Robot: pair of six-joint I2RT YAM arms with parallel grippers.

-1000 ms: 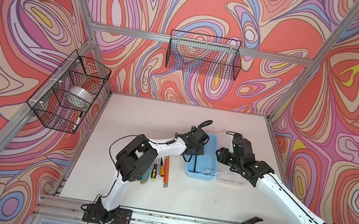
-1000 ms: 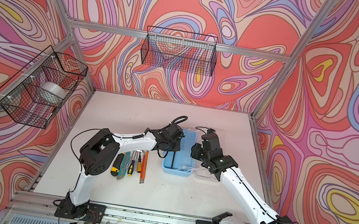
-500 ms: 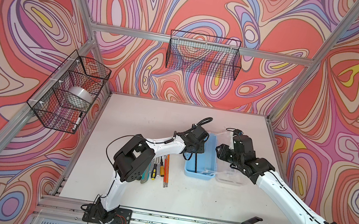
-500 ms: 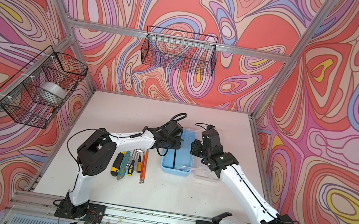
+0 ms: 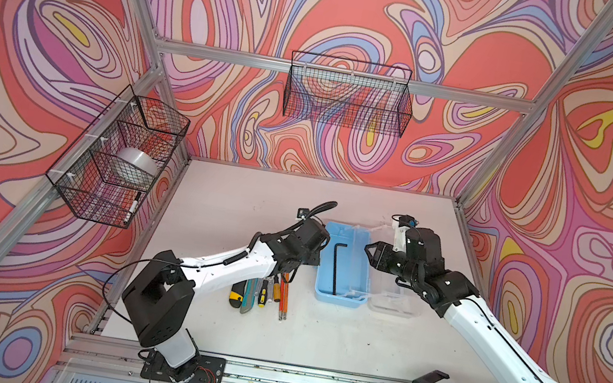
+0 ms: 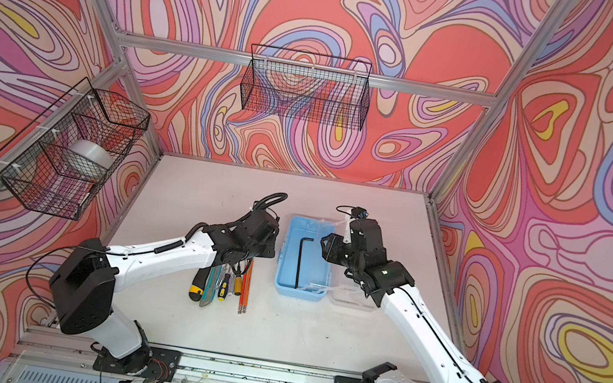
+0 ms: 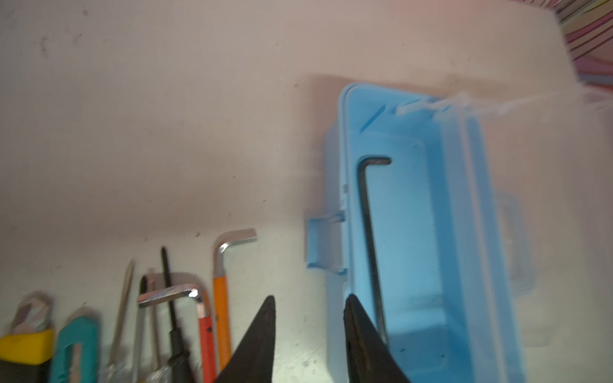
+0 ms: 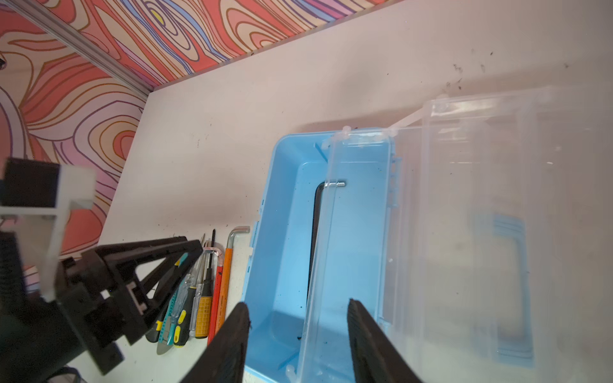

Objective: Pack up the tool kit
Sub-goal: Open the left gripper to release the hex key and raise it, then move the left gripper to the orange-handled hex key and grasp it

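Note:
The tool kit's light-blue base (image 5: pixel 353 276) (image 6: pixel 312 286) lies open mid-table, with its clear lid (image 5: pixel 394 300) (image 8: pixel 481 215) folded out flat to the right. One black hex key (image 5: pixel 336 267) (image 7: pixel 366 232) lies inside the base. Left of the case is a row of tools: a yellow-black utility knife (image 5: pixel 235 296), a teal knife (image 5: pixel 249 296), screwdrivers (image 5: pixel 263 291) and orange and red hex keys (image 5: pixel 284 294) (image 7: pixel 220 298). My left gripper (image 5: pixel 293 272) (image 7: pixel 308 298) is open and empty between the tools and the case wall. My right gripper (image 5: pixel 368 251) (image 8: pixel 297 301) hovers open above the base.
A black wire basket (image 5: pixel 120 161) on the left wall holds a tape roll (image 5: pixel 132 167) and a marker. Another wire basket (image 5: pixel 348 94) hangs on the back wall. Aluminium posts frame the table, and a rail (image 5: pixel 286 379) runs along its front.
My left gripper has drawn off the case's left edge toward the tool row, with its jaws a little wider. My right gripper has shifted slightly left and toward the back.

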